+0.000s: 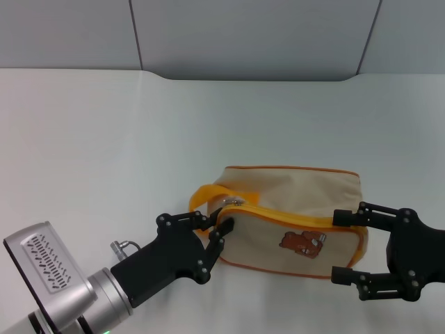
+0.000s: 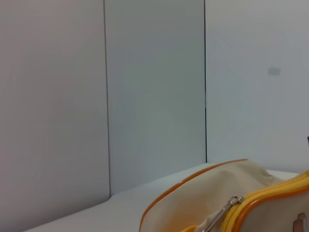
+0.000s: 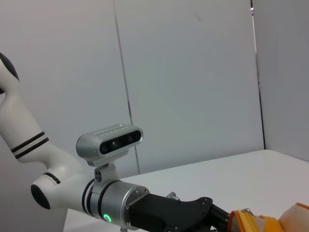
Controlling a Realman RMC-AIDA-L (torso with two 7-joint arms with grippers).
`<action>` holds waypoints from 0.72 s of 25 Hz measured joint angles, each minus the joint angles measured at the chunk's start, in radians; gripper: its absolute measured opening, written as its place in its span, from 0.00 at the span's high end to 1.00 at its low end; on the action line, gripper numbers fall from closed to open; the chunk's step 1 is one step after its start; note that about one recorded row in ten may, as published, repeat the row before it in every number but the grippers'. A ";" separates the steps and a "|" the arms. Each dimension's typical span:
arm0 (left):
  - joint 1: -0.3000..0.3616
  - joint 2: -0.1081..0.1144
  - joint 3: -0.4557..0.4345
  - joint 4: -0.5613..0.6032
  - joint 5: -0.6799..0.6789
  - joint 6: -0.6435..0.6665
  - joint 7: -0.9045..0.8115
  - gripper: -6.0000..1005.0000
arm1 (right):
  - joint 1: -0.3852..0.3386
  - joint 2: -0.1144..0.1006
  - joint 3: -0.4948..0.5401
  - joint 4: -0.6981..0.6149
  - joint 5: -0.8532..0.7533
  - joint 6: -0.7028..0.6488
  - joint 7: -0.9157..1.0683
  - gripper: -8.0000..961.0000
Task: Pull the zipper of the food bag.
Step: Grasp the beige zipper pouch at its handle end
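Note:
The beige food bag (image 1: 288, 202) with orange piping lies on the white table in the head view, bear print (image 1: 302, 243) facing me. Its zipper (image 1: 278, 216) runs along the top front edge, and the silver pull tab (image 1: 233, 202) sits at the bag's left end, next to the orange loop handle (image 1: 201, 195). My left gripper (image 1: 221, 224) is against that left end, just below the tab. The left wrist view shows the tab (image 2: 227, 210) free on the zip line. My right gripper (image 1: 341, 247) is open, with a finger on either side of the bag's right end.
The white table (image 1: 104, 139) stretches out to the left and behind the bag, up to grey wall panels (image 1: 243, 35). The right wrist view shows my left arm's wrist camera (image 3: 110, 140) and the orange handle (image 3: 251, 222) at the bottom.

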State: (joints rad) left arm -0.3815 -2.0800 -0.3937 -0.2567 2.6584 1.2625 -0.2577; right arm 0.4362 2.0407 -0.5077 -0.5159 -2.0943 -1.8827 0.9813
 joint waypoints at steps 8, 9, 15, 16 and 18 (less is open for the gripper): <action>0.006 0.000 -0.014 -0.004 -0.006 0.028 0.016 0.87 | -0.002 0.000 0.029 0.001 0.015 -0.002 -0.001 0.12; 0.006 0.000 -0.014 -0.004 -0.006 0.028 0.016 0.88 | -0.002 0.000 0.029 0.001 0.015 -0.002 -0.001 0.12; 0.003 0.007 -0.045 0.011 -0.003 0.114 0.063 0.89 | -0.019 0.009 0.082 0.001 0.095 0.007 -0.002 0.12; 0.000 0.009 -0.053 0.018 -0.001 0.140 0.080 0.89 | -0.024 0.012 0.086 0.001 0.123 0.015 -0.003 0.12; -0.035 0.014 -0.083 0.067 0.001 0.229 0.131 0.89 | -0.035 0.022 0.091 0.003 0.182 0.037 -0.009 0.12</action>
State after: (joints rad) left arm -0.4163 -2.0657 -0.4772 -0.1900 2.6596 1.4918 -0.1271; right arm 0.4011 2.0623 -0.4163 -0.5129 -1.9118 -1.8454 0.9722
